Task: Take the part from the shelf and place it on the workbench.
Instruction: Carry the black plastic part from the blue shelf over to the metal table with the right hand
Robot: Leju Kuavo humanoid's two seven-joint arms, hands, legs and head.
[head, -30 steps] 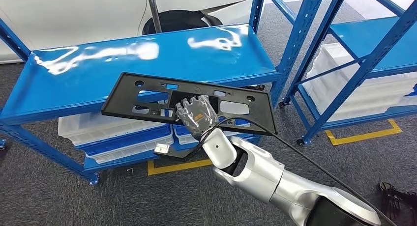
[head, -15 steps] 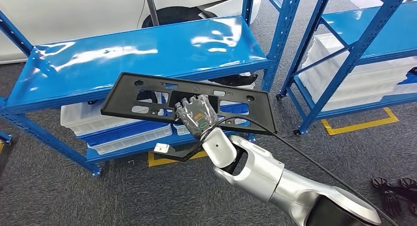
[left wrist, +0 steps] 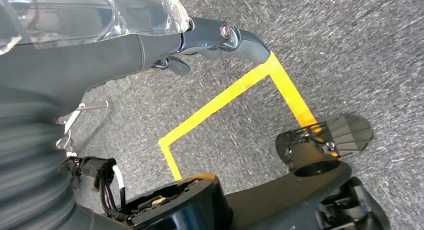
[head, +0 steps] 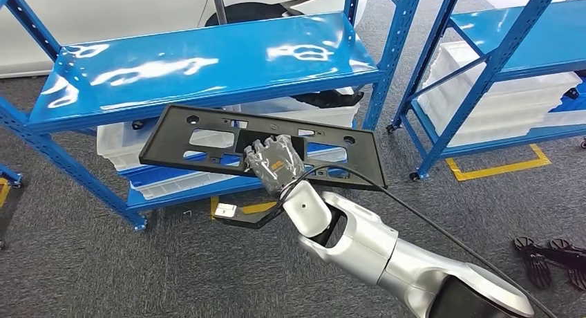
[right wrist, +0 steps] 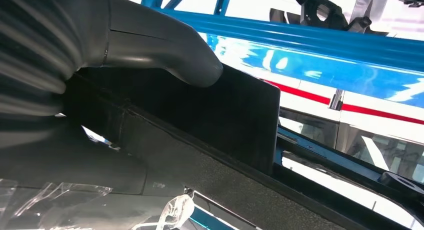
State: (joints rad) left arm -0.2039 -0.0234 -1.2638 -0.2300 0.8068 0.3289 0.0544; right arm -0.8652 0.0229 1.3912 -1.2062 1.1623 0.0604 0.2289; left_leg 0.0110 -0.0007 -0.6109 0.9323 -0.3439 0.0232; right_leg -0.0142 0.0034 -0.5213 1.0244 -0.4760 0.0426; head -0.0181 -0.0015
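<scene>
The part [head: 173, 142] is a long flat black plastic plate with several cut-outs. In the head view my right hand [head: 276, 164] grips it at the middle of its near edge and holds it level in the air, in front of the blue shelf [head: 207, 62]. Close up in the right wrist view, the grey thumb [right wrist: 150, 40] presses on the underside of the black part [right wrist: 235, 115]. My left hand [left wrist: 100, 55] hangs over the grey carpet with its fingers [left wrist: 225, 35] stretched out and nothing in it.
White bins [head: 117, 142] sit on the shelf's lower level. A second blue rack [head: 511, 27] with white bins stands to the right. Yellow tape [head: 497, 169] marks the carpet. Dark objects [head: 546, 252] lie on the floor at the right edge.
The whole picture has shifted, so the camera has moved: the shelf now sits a little higher and farther off. My right hand still holds the part the same way.
</scene>
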